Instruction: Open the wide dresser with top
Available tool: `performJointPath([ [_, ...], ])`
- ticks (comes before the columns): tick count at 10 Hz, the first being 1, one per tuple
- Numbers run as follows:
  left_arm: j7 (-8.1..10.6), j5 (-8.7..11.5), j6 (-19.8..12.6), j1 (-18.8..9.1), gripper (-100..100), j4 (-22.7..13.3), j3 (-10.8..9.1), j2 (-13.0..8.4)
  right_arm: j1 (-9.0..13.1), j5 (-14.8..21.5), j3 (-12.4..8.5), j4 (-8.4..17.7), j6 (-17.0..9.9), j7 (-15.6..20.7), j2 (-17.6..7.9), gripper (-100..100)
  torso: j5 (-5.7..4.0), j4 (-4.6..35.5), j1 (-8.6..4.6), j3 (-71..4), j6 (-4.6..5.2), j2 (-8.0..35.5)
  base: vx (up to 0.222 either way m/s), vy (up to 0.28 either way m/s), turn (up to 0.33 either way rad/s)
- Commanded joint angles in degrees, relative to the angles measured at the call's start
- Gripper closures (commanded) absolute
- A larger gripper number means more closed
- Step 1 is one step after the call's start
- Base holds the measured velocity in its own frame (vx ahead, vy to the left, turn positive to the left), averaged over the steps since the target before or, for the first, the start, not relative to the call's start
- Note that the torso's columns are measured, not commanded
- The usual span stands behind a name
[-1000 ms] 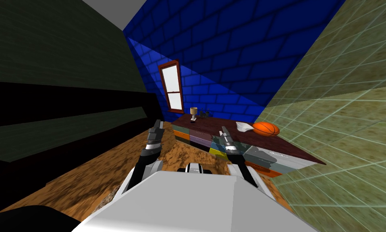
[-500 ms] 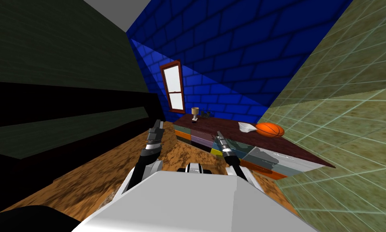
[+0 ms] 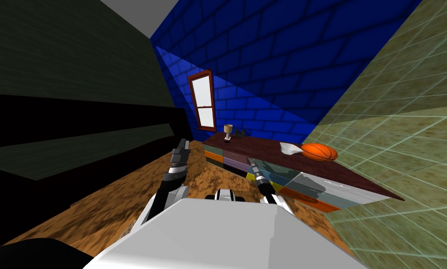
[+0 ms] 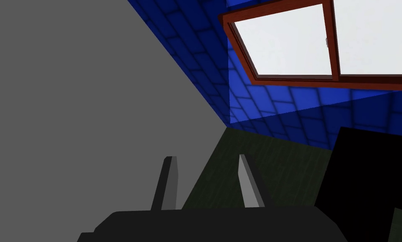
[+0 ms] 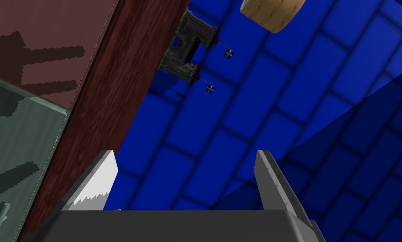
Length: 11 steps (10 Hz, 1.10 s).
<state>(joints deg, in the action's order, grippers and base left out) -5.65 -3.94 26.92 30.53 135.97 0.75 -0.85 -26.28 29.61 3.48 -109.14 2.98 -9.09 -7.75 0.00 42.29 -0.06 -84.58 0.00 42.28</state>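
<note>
- Head view: the dresser [image 3: 292, 175] runs along the blue brick wall [image 3: 404, 116], with a dark wood top and a patchwork of coloured drawer fronts.
- The right gripper [image 3: 251, 162] is close in front of those fronts, near the top edge.
- Right wrist view: fingers spread wide with nothing between them, and the dresser's wood edge [image 5: 108, 84] is just beside one finger [image 5: 99, 176].
- The left gripper [image 3: 184, 143] hangs over the brown floor [image 3: 124, 196], well apart from the dresser. Its fingers [image 4: 169, 180] are a narrow gap apart and empty.
- On the top stand a lamp [image 3: 227, 130] at the far end and a white bowl [image 3: 289, 148] just beside a basketball [image 3: 319, 152].
</note>
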Motion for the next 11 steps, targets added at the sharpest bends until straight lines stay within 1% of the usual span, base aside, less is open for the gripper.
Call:
performJointPath([
  [1, 0.00, 0.0, 0.0, 0.0, 0, 0.0, 0.00, 0.0, 0.4, 3.6, 1.0, 2.7, -4.4, -0.2, -0.7, -100, -0.02, 0.0, -0.07, 0.0, 0.00, 0.0, 0.012, 0.042, 0.049],
  [2, 0.00, 0.0, 0.0, 0.0, 0, 0.0, 0.00, 0.0, 0.4, 4.9, 1.0, 2.8, -5.5, -0.2, -0.7, -100, -0.02, 0.0, 0.04, 0.0, -0.02, 0.0, 0.015, 0.048, 0.036],
  [3, 0.00, 0.0, 0.0, 0.0, 0, 0.0, 0.00, 0.0, 0.6, 6.8, 1.8, 5.7, -7.4, 0.0, -0.8, -100, 0.02, 0.0, 0.09, 0.0, 0.01, 0.0, 0.018, 0.072, 0.063],
  [4, 0.00, 0.0, 0.0, 0.0, 0, 0.0, 0.00, 0.0, 0.6, 8.5, 1.8, 5.7, -8.8, 0.0, -0.8, -100, 0.03, 0.0, 0.17, 0.0, -0.01, 0.0, 0.020, 0.063, 0.031],
  [5, 0.00, 0.0, 0.0, 0.0, 0, 0.0, 0.00, 0.0, 0.8, 10.3, 2.6, 7.9, -10.9, 0.1, -0.9, -100, 0.03, 0.0, 0.09, 0.0, 0.01, 0.0, 0.033, 0.063, 0.071],
  [6, 0.00, 0.0, 0.0, 0.0, 0, 0.0, 0.00, 0.0, 0.8, 11.7, 2.6, 8.8, -12.2, 0.1, -0.9, -100, 0.00, 0.0, 0.04, 0.0, -0.02, 0.0, 0.035, 0.053, 0.036],
  [7, 0.00, 0.0, 0.0, 0.0, 0, 0.0, 0.00, 0.0, 0.8, 12.8, 2.6, 8.8, -12.2, 0.1, -0.9, -100, 0.00, 0.0, 0.01, 0.0, 0.02, 0.0, 0.014, 0.023, -0.015],
  [8, 0.00, 0.0, 0.0, 0.0, 0, 0.0, 0.00, 0.0, 1.0, 14.7, 3.4, 11.3, -14.5, 0.3, -1.0, -100, -0.02, 0.0, -0.06, 0.0, 0.00, 0.0, 0.021, 0.044, 0.072],
  [9, 0.00, 0.0, 0.0, 0.0, 0, 0.0, 0.00, 0.0, 1.0, 16.5, 3.4, 11.9, -15.4, 0.3, -1.0, -100, -0.01, 0.0, 0.05, 0.0, -0.02, 0.0, 0.024, 0.044, 0.047],
  [10, 0.00, 0.0, 0.0, 0.0, 0, 0.0, 0.00, 0.0, 1.0, 16.9, 3.4, 11.9, -15.6, 0.3, -1.0, -100, 0.02, 0.0, 0.08, 0.0, 0.00, 0.0, 0.010, 0.020, -0.008],
  [11, 0.00, 0.0, 0.0, 0.0, 0, 0.0, 0.00, 0.0, 1.2, 19.4, 4.3, 14.5, -17.8, 0.5, -1.1, -100, 0.00, 0.0, 0.01, 0.0, 0.00, 0.0, 0.026, 0.039, 0.075],
])
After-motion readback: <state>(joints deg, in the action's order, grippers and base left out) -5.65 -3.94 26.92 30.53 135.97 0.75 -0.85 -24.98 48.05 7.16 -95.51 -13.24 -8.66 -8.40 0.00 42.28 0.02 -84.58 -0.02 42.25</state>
